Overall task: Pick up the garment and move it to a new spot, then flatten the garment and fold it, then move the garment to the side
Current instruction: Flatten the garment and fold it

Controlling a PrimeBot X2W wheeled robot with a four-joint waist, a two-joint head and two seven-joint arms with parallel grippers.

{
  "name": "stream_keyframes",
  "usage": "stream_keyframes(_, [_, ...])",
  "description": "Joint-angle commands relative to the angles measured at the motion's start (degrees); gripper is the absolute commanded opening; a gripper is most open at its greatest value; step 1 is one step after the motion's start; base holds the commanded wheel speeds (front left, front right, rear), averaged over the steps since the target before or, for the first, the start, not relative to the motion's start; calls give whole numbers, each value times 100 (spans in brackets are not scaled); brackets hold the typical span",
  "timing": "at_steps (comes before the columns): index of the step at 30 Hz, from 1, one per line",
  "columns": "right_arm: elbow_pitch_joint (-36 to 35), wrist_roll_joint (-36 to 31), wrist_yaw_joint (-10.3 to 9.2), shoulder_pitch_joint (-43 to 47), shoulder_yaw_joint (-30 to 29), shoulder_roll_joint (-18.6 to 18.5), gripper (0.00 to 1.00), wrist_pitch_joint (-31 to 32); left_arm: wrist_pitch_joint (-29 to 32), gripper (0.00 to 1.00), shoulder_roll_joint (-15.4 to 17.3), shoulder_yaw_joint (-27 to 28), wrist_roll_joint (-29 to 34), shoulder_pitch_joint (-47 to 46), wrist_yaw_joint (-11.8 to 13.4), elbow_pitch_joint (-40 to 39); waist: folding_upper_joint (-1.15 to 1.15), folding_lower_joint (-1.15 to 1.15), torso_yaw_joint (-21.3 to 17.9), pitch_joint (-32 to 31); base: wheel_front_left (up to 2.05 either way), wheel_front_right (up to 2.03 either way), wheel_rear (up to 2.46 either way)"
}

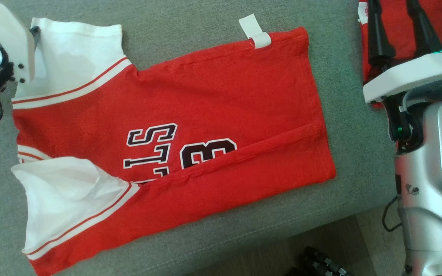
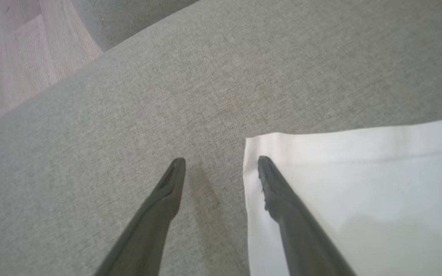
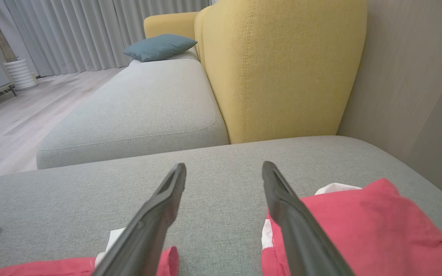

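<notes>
The garment is a red jersey with white sleeves and dark lettering. It lies spread on the grey sofa cushion, with its near long edge folded over the front. A white label sticks out at its far hem. My left gripper is open at the far sleeve's corner. One finger is over the white sleeve and the other over bare cushion. My right gripper hangs open and empty to the right of the jersey, with nothing between its fingers. Another red garment lies below it.
A second red garment lies crumpled on the cushion under my right gripper, and it also appears as the red garment in the right wrist view. A yellow sofa back and another grey seat stand beyond. The cushion's front edge drops to wooden floor.
</notes>
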Motion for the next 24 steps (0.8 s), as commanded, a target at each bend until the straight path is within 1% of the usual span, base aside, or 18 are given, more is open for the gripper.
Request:
stream_keyframes(1, [-167, 7, 37, -120, 81, 9, 100, -41, -27, 100, 177, 142, -61, -341, -24, -75, 0, 0, -8, 7, 0, 0, 0])
stream_keyframes(10, [-101, 22, 37, -79, 76, 24, 100, -56, -310, 100, 174, 58, -111, -525, -30, 35, 0, 0, -44, -35, 0, 0, 0])
stream_keyframes(16, [-88, 36, 37, -74, 64, 34, 100, -44, -95, 100, 134, -126, -281, -485, -32, 34, 0, 0, -51, -31, 0, 0, 0])
stream_keyframes(24, [-113, 72, 37, -109, 98, 46, 100, -43, 81, 100, 252, -311, -488, -477, -33, 30, 0, 0, -116, 68, 0, 0, 0])
